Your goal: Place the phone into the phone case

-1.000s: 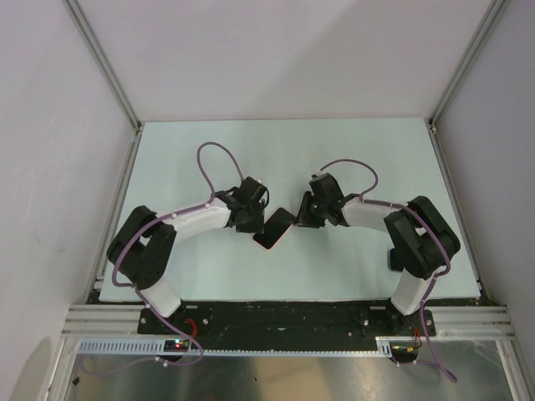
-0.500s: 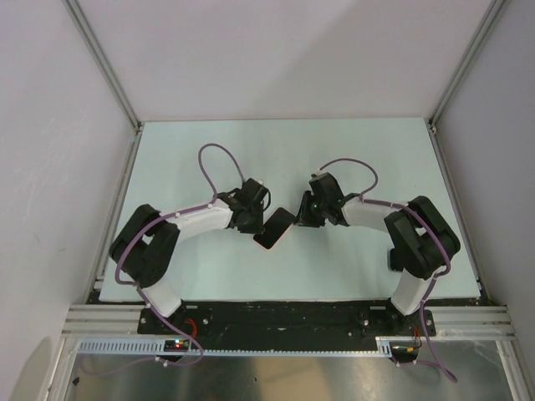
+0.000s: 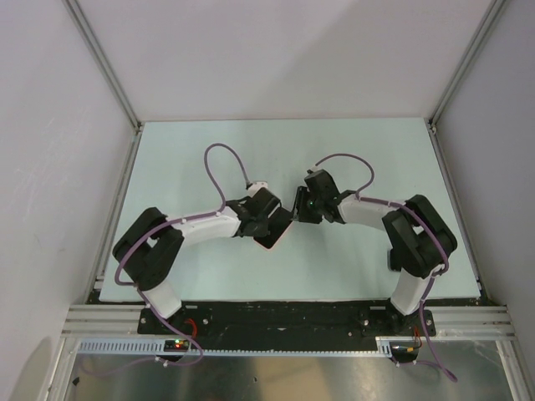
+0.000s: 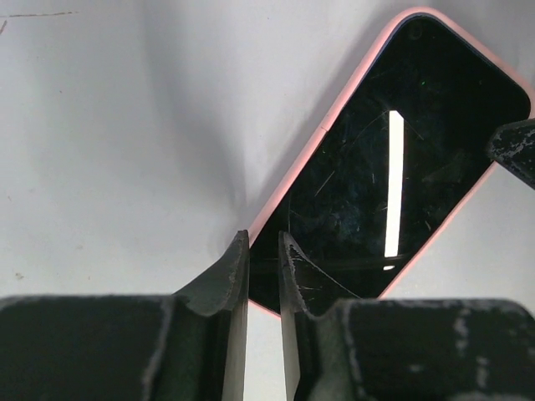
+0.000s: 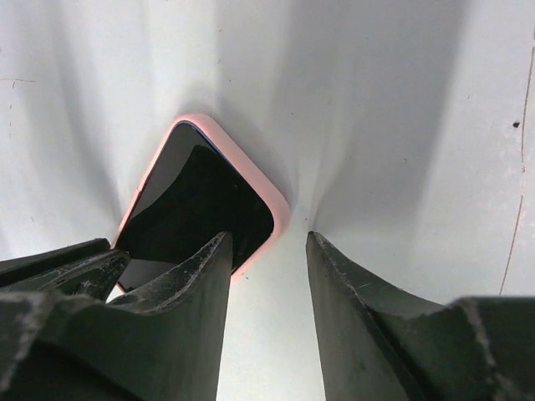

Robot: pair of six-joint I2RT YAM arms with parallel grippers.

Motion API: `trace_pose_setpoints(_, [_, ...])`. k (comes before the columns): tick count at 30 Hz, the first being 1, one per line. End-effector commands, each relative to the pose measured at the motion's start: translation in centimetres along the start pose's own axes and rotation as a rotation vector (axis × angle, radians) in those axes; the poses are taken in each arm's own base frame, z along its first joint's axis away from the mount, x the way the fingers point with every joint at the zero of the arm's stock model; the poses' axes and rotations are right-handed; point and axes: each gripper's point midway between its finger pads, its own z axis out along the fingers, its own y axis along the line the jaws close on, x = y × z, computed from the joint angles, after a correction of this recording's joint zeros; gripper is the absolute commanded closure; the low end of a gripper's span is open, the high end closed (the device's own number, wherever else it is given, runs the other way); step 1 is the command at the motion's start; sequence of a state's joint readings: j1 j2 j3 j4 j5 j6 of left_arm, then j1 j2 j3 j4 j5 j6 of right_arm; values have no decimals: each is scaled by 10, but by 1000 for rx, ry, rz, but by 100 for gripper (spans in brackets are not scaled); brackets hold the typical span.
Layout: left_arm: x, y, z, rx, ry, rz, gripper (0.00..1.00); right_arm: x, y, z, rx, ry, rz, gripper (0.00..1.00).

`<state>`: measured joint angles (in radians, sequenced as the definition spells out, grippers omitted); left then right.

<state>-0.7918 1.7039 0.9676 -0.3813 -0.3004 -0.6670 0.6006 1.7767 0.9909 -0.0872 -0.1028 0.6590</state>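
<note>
Seating the phone point(image 4: 393, 184) flush in the phone case point(image 5: 282, 214), on the desk point(image 4: 109, 125), calls for gentle downward pressure from the narrowly spread left pincer point(image 4: 263, 238) and wider-spread right pincer point(image 5: 268, 238) at its ends.

Pale green table point(image 3: 209, 150); white walls point(image 3: 276, 50); aluminium frame rails point(image 3: 100, 63)

Phone point(image 4: 393, 167) in the case point(image 4: 333, 113), screen up, flat on the table point(image 4: 100, 125)!

Glossy black glass, faintly scratched, with a bright strip of light reflected down the middle. The thin peach-pink shell shows as a narrow rim along every edge and rounded corner in sight, hugging the phone closely. The pair lies slantwise near the middle of the pale table, towards its near half. The near end is partly covered, so whether that end is fully seated can't be told.
</note>
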Motion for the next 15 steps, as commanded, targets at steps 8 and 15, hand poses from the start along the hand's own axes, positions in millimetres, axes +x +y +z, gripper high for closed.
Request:
trace_pose_setpoints(8, [82,-33,-14,124,235,-71,87,-12,11,9,-9,-27,-19,54])
trace_pose_setpoints(15, [49,-44,-34,193,149,-112,73,-10,20,18,-13,-9,-40,67])
